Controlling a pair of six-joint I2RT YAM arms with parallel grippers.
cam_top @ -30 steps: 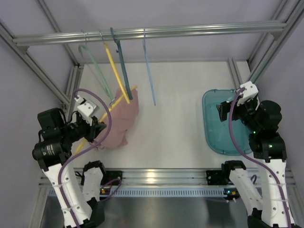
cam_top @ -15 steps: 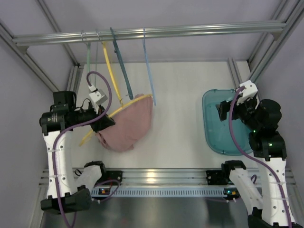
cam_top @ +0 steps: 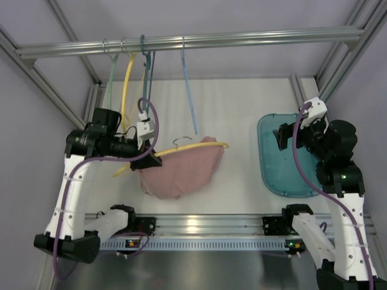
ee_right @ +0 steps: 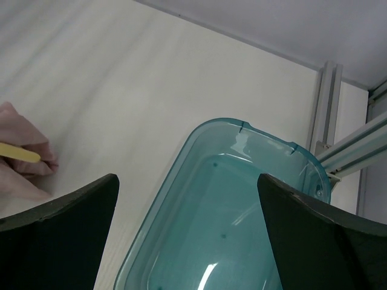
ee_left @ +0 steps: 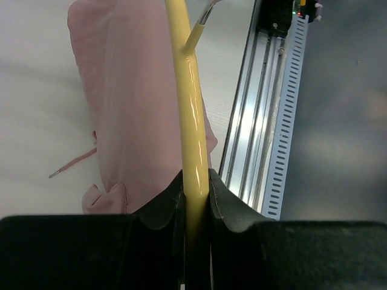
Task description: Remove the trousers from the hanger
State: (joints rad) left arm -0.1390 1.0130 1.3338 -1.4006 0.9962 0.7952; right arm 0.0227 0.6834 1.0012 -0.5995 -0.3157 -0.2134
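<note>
Soft dusty-pink fabric trousers (cam_top: 178, 172): draped over thin yellow curved hanger (cam_top: 199, 145), left of centre above the surface (cam_top: 242, 109), long axis extending rightward from the left end effector (ee_left: 195, 202), which is clamped on the hanger; the right end effector (cam_top: 283, 138), fingers apart, is farther off.

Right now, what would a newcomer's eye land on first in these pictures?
The dusty-pink trousers, draped over the yellow hanger that the left gripper holds roughly level above the table, left of centre. Next, the empty teal tub at right, with the right gripper open over it, and the other hangers on the rail at the top.
</note>
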